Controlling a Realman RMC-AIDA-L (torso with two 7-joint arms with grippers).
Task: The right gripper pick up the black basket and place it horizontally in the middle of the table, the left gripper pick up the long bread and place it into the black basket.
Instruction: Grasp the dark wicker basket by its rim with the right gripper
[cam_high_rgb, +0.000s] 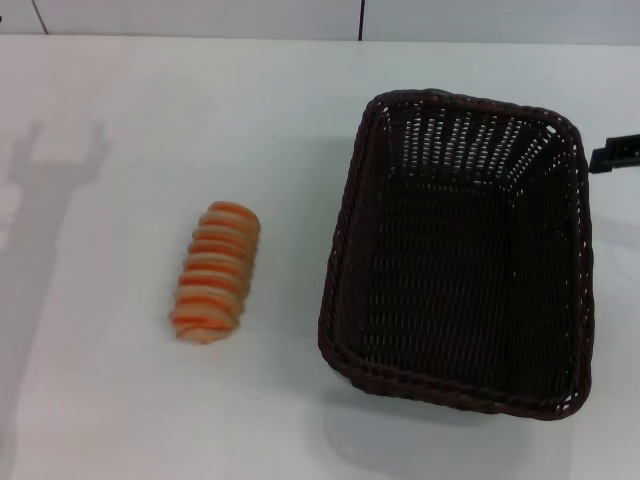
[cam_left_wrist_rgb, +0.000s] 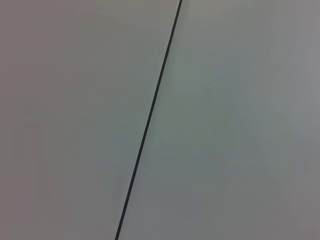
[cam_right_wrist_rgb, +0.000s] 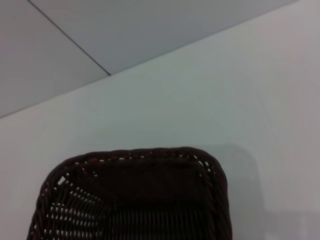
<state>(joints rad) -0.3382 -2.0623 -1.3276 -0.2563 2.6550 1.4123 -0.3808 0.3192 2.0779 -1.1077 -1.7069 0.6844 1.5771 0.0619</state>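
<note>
so here's what we've got from the head view: the basket (cam_high_rgb: 460, 250) sits on the right side of the table (cam_high_rgb: 150, 130), long side running away from us, a bit skewed, nothing inside it. the bread (cam_high_rgb: 215, 272) lies well apart from it on the left-middle of the table, also lengthwise away from us and tilted slightly, not touching anything.

the right gripper (cam_high_rgb: 614, 153) only just pokes in at the right edge of the head view, a small black bit sitting just beside the basket's far right corner, up around rim level. we can't tell if it touches the rim, and we can't tell whether its jaws are open or closed since the fingers aren't in sight. its wrist view looks down over one rounded corner of the basket (cam_right_wrist_rgb: 135, 200) with bare table (cam_right_wrist_rgb: 240, 100) beyond it, so that arm is hanging close over the basket's end.

the left gripper isn't in any view. we only see a forked shadow (cam_high_rgb: 55, 165) on the far left of the table. its wrist view shows just pale flat panels with a thin dark seam (cam_left_wrist_rgb: 150, 115) between them.
</note>
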